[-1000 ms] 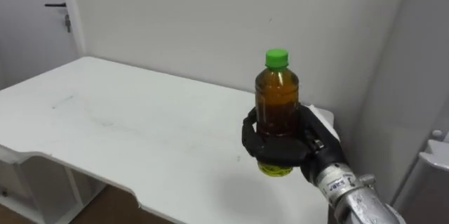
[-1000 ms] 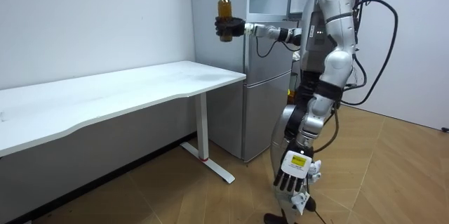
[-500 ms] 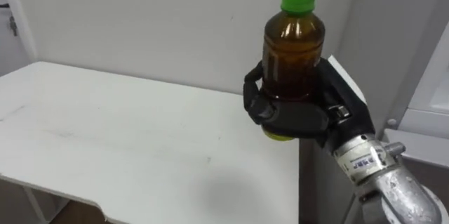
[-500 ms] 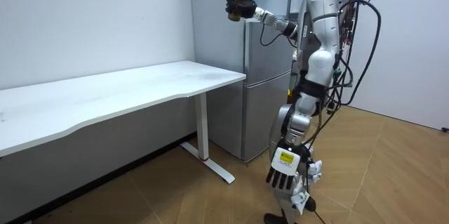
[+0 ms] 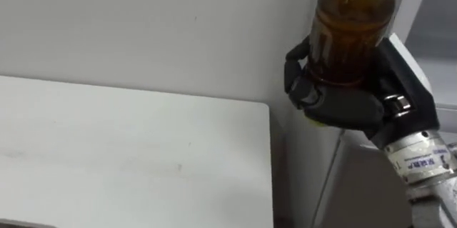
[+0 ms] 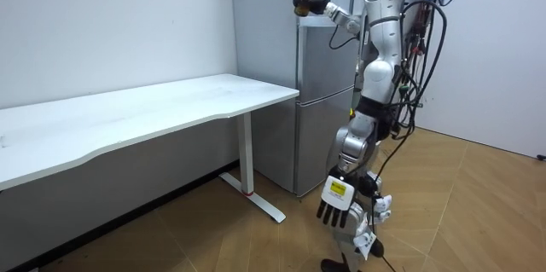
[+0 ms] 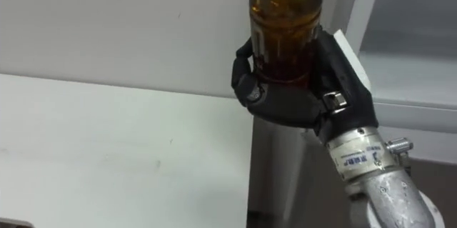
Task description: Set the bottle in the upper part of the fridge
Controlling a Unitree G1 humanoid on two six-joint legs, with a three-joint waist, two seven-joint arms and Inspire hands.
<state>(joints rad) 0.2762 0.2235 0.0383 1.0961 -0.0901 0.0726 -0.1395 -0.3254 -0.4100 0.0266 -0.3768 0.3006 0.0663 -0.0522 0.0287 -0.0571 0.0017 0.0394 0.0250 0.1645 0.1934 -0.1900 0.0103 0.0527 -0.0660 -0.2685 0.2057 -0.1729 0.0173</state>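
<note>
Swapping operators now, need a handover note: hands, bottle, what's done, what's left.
Right hand: shut on the bottle, which is upright and held high by the top of the fridge.
Left hand: open, hanging low by the leg, idle.
Done: the bottle is in hand and off the white table; the robot stands at the fridge.
Left: set the bottle inside the upper fridge and release. It is not in yet.

bottle (image 5: 353, 31): I carry it higher now, past the tabletop's (image 5: 128, 164) end and closer to the fridge (image 6: 324, 110).
right robot hand (image 5: 343, 103): my arm lifts it further, up to the fridge's top part.
body: turned more toward the fridge.
left robot hand (image 6: 334, 208): hanging low, swung slightly toward the room view's left.
</note>
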